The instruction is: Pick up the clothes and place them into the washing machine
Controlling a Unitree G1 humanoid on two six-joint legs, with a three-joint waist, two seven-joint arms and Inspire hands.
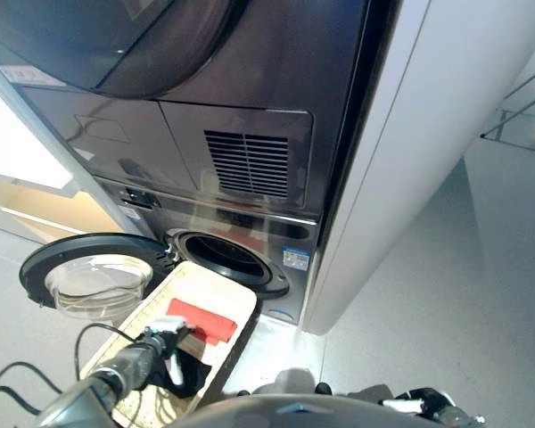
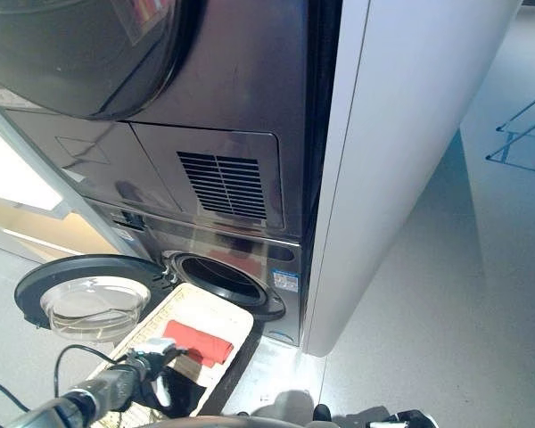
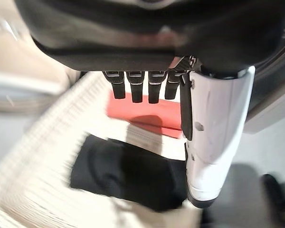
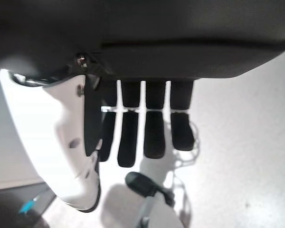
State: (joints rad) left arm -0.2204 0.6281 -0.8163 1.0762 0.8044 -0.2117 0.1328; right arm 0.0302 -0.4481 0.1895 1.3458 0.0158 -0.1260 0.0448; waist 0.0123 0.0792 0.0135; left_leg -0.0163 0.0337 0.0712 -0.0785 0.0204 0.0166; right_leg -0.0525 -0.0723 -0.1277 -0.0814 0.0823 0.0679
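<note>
A shallow wicker basket [image 1: 216, 287] lies in front of the washing machine's open drum [image 1: 227, 259]. In it are a folded red cloth [image 1: 201, 321] and a black cloth [image 1: 185, 374] nearer to me. My left hand [image 1: 165, 341] hovers over the basket, above the black cloth, with its fingers straight and empty. In the left wrist view the red cloth [image 3: 147, 116] lies just past the fingers [image 3: 136, 88] and the black cloth [image 3: 128, 173] lies to the left of the white-covered thumb [image 3: 213, 133]. My right hand [image 4: 154, 133] hangs open over the floor, away from the basket.
The machine's round door [image 1: 94, 272] stands swung open to the left of the basket. The dark machine front [image 1: 241, 160] rises behind, with a white side panel [image 1: 401, 160] to its right. Light floor [image 1: 446, 303] lies to the right.
</note>
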